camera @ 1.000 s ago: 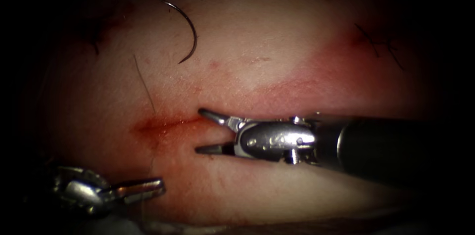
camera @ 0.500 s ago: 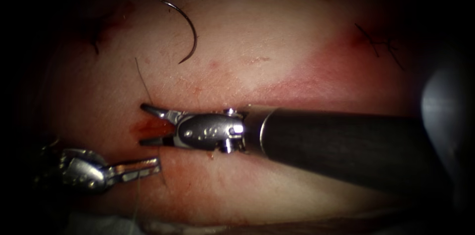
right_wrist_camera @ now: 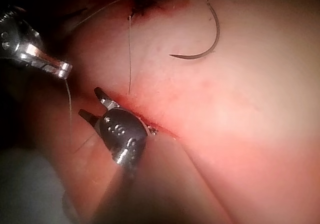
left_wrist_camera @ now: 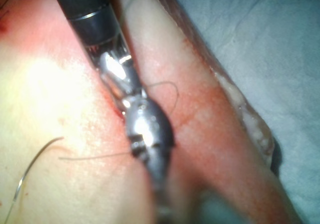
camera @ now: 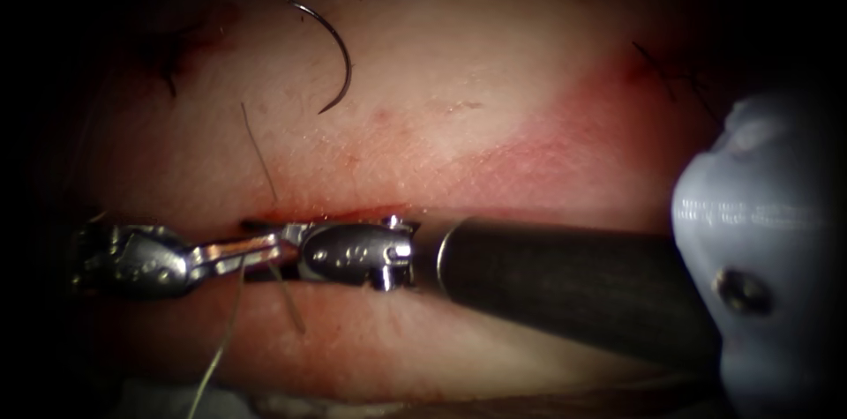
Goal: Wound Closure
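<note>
The curved needle (camera: 337, 53) lies free on the tissue (camera: 459, 119), above the left part of the cut (camera: 353, 213); neither tool holds it. My left tool (camera: 269, 247) lies along the cut from the left, jaws shut on the thread (camera: 221, 340), which hangs down from them. The right tool (camera: 263, 247) comes along the cut from the right. In the right wrist view its jaws (right_wrist_camera: 92, 104) stand apart with nothing between them, close to the left tool's tip (right_wrist_camera: 62, 69). A second strand (camera: 260, 150) runs up from the cut.
Dark earlier stitches sit at the upper right (camera: 670, 75) and upper left (camera: 172, 66) of the tissue. Red fluid stains the cut's edges (camera: 291, 214). Pale cloth (left_wrist_camera: 260, 44) lies beyond the tissue's near edge. The right tool's wrist lies just below the cut's right part.
The right tool has slid left along the cut and its jaws have narrowed. The left tool has risen from the lower left to the cut, meeting the right jaws, thread trailing below.
</note>
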Available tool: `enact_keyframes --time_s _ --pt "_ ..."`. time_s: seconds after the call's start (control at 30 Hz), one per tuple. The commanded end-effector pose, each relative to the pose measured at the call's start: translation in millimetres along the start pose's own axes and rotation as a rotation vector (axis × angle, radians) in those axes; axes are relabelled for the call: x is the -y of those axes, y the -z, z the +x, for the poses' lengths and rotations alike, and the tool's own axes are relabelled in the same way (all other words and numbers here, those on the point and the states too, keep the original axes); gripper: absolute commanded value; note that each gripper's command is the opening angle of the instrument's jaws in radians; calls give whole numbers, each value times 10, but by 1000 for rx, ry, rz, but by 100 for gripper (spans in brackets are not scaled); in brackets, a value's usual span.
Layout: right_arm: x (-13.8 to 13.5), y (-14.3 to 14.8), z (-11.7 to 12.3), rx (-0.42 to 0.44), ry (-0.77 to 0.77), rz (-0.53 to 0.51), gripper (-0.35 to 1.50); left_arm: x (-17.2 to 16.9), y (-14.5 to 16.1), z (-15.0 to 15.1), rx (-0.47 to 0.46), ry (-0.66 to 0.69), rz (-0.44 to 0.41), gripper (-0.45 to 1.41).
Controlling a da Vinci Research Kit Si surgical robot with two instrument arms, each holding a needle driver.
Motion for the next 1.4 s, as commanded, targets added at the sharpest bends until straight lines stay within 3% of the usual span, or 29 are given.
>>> enact_keyframes --time_s 0.03,0.37,0.73,0.93,1.1,1.4 --pt "8 -11 -2 -10 -8 18 12 4 -4 -14 -4 13 -6 -45" --pt "27 -18 1 -60 14 95 5 36 2 -65 -17 42 -6 -45" --pt "25 -11 -4 -267 -20 52 7 28 12 -150 -34 42 -16 -45" --pt "26 -6 -5 -326 -70 32 7 28 18 -153 -70 39 -25 -45" --pt "7 4 -19 -303 -153 -128 7 15 20 -148 -103 38 -27 -45" --pt "2 5 -22 -370 -218 -182 7 -6 24 -153 -107 25 -38 -45"
